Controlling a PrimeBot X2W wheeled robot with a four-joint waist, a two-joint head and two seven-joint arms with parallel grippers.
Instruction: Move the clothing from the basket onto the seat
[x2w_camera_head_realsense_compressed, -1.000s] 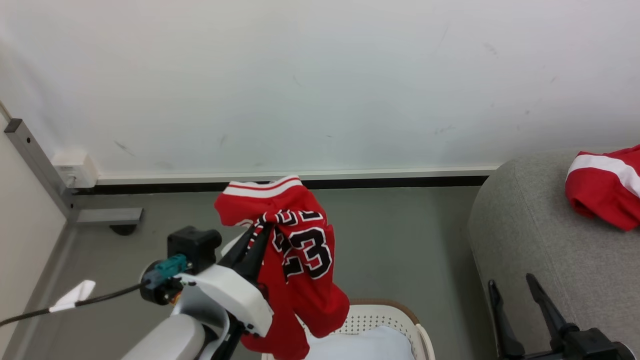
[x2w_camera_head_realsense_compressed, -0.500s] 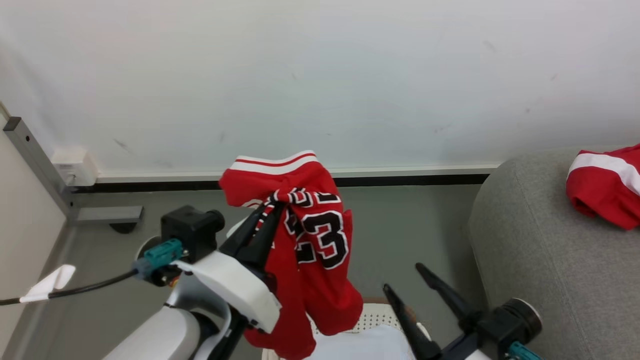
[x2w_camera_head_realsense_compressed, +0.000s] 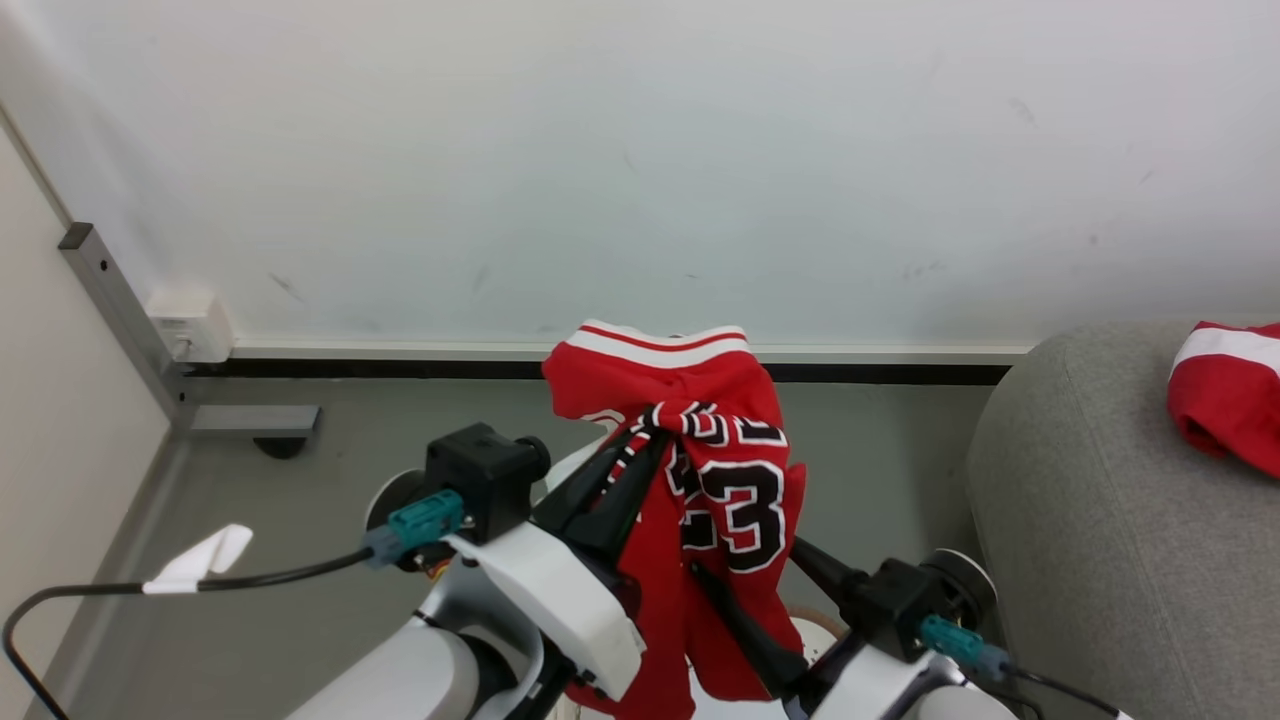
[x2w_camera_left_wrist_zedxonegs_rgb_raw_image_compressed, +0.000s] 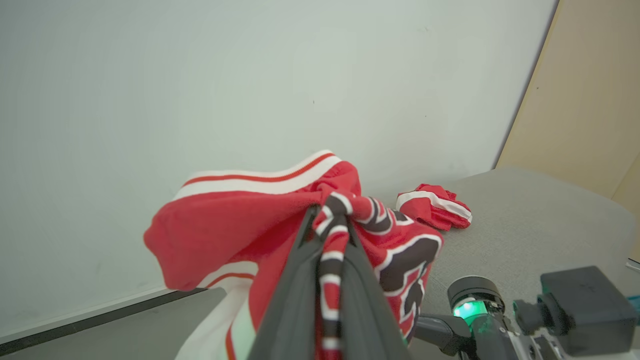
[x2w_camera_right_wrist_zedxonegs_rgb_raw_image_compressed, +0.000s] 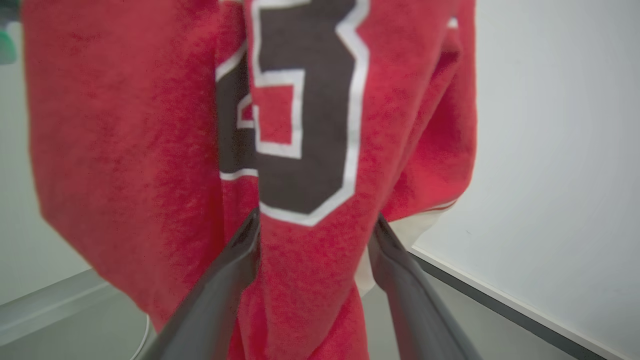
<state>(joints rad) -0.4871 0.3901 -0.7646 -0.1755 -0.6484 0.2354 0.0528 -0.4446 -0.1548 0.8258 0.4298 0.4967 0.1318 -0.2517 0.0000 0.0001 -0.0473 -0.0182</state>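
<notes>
Head view is showing one red piece (x2w_camera_head_realsense_compressed: 1225, 400) lying on the seat (x2w_camera_head_realsense_compressed: 1100, 520); left gripper (x2w_camera_head_realsense_compressed: 645, 440) is pinching the jersey (x2w_camera_head_realsense_compressed: 745, 500) aloft, right gripper (x2w_camera_right_wrist_zedxonegs_rgb_raw_image_compressed: 316, 217) straddling it, spread wide; others possibly remaining.

One readable number: 23
A black "23" with white outlining stands on the red jersey (x2w_camera_head_realsense_compressed: 720, 500) (its 3 reads large in the right wrist view).

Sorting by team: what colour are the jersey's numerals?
Black numerals, outlined white; right wrist view shows them best.
</notes>
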